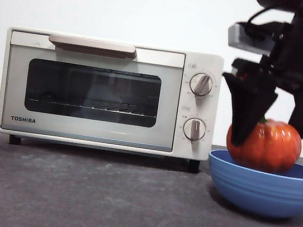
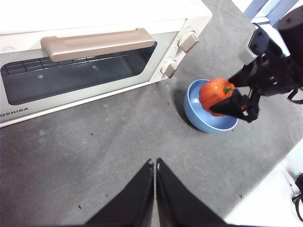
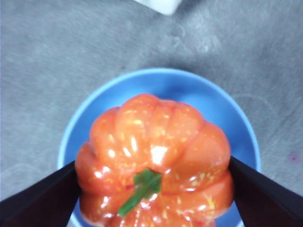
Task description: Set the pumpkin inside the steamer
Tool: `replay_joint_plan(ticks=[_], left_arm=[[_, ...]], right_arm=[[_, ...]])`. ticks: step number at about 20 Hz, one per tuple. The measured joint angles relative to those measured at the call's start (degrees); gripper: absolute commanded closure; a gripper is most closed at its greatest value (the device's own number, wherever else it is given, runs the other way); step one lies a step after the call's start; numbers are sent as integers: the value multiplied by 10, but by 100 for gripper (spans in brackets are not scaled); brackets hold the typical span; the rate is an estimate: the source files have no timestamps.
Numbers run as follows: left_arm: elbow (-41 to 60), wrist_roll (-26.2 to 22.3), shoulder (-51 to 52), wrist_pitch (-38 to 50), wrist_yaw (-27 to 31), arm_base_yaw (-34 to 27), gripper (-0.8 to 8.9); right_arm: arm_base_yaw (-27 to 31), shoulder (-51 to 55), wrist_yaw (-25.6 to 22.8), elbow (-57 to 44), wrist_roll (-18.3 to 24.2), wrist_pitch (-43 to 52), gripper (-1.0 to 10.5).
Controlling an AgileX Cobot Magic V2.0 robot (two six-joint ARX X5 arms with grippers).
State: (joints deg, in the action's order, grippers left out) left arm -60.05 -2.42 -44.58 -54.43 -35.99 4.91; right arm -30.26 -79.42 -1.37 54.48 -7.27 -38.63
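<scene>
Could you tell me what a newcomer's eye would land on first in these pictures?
Probably the glossy orange pumpkin, gripped on both sides by the right pincer over the blue bowl. Next, the cream TOSHIBA steamer beside the bowl, its door shut.

The steamer [image 1: 109, 93] stands at the left and far side of the table [image 1: 100, 196], its dark glass door shut under the beige handle [image 1: 92, 45], so the way into its chamber is barred. Just right of it, the blue bowl [image 1: 265, 189] sits near its knob side with only a narrow gap between them. The right gripper [image 1: 271, 122] and the pumpkin [image 1: 268, 144] it clasps fill the space over the bowl. Near the steamer's front, the grey tabletop lies open and wide. The left gripper [image 2: 155, 163], jaws together, hangs over that open stretch.
</scene>
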Motion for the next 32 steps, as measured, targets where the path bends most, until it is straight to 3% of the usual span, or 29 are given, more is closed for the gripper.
replay_joint_plan(ticks=[4, 16, 25, 32], left_arm=[[0, 0, 0, 0, 0, 0, 805], [0, 0, 0, 0, 0, 0, 805], [0, 0, 0, 0, 0, 0, 805], [0, 11, -15, 58, 3, 14, 805]], right_arm=[[4, 0, 14, -36, 0, 50, 585], [4, -17, 14, -41, 0, 61, 456], [4, -14, 14, -41, 0, 58, 452], [4, 90, 14, 13, 0, 15, 453]])
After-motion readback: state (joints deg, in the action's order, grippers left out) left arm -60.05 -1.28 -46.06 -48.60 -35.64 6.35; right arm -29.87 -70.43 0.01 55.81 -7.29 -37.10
